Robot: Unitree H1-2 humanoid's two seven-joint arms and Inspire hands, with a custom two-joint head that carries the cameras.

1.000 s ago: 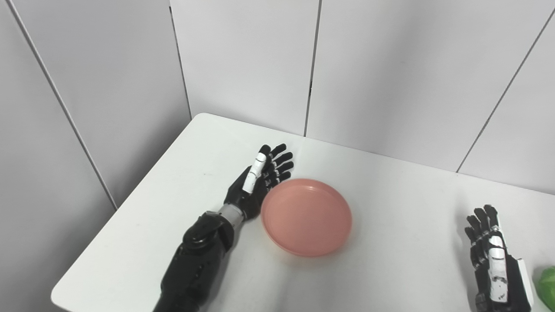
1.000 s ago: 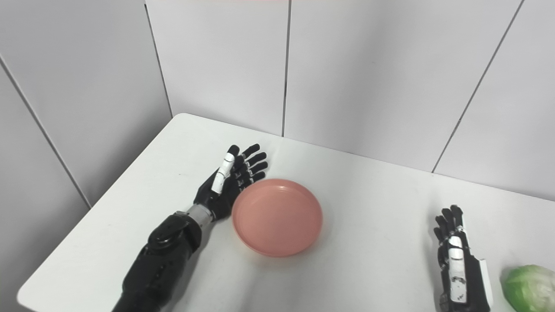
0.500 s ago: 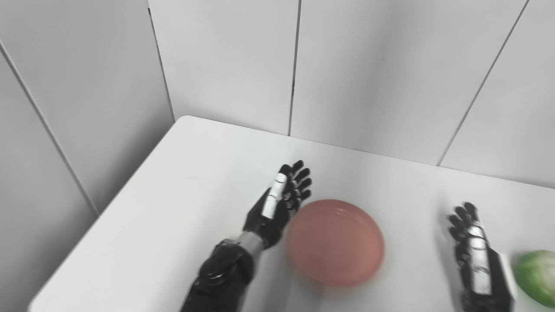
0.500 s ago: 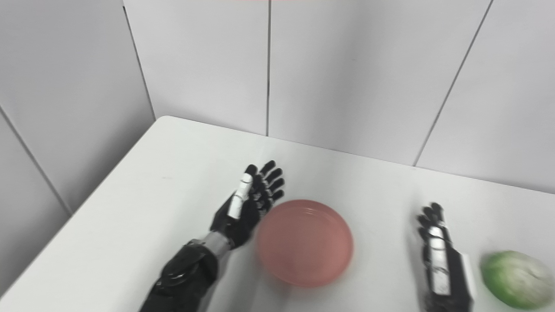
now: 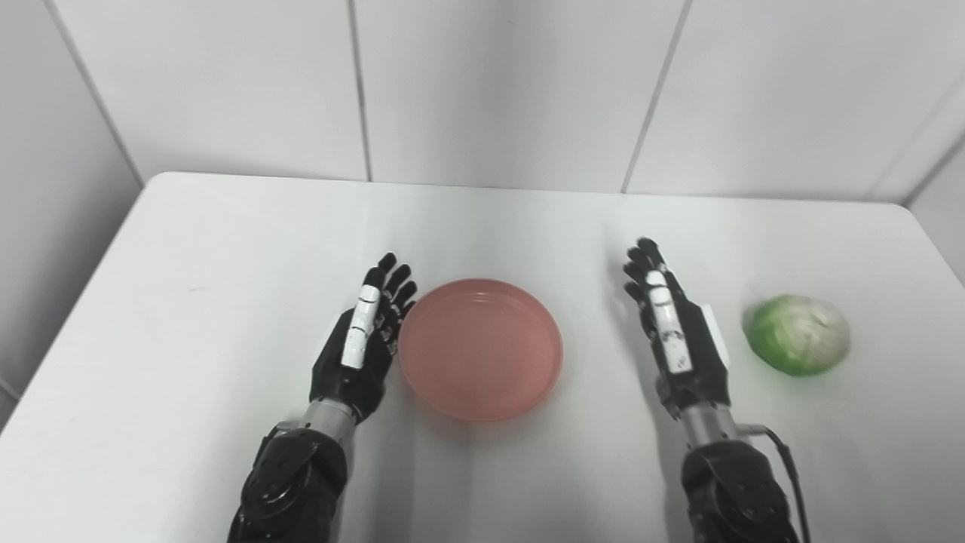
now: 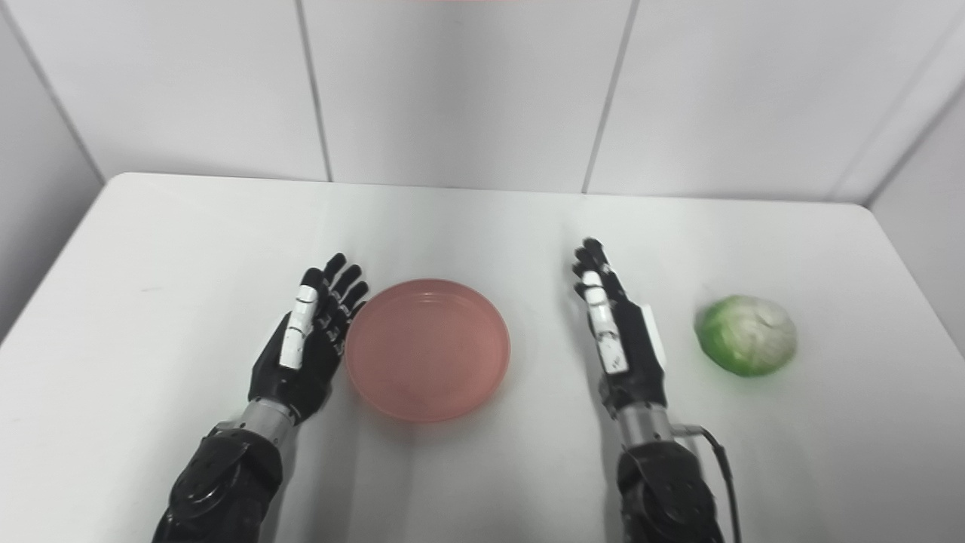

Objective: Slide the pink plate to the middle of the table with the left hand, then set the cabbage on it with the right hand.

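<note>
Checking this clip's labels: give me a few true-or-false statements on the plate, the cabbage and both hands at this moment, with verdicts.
1. The pink plate is empty. True.
2. The cabbage is held by the right hand. False: it lies on the table, apart from that open hand.
3. The left hand is open beside the plate's left rim. True.
4. The cabbage lies left of the plate. False: it lies right of it, beyond the right hand.

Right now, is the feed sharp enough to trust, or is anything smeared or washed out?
Left eye view: the cabbage is smeared at its edges, likely motion blur, and the pink plate rim is soft. Right eye view: the right hand is slightly blurred, the left hand a bit crisper; the white table shows a mild sheen but no blown-out glare, with soft shadows beside the arms.
</note>
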